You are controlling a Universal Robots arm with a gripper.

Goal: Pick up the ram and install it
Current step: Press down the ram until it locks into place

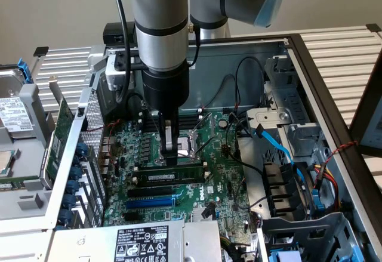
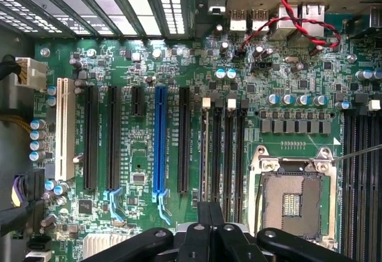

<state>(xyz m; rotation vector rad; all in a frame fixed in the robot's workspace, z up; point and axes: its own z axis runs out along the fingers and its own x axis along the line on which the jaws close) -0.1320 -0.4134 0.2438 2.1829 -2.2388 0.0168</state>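
Tool (image 1: 171, 154) fingers together, pressing on ram (image 1: 170, 172) top edge; ram seated in slot, motherboard (image 1: 227, 178) clear around

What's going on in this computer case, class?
A robot arm reaches down into an open computer case. Its gripper is low over the motherboard, at the top edge of the ram. The ram lies along a memory slot next to the empty CPU socket. Whether the stick is fully seated cannot be told from here.
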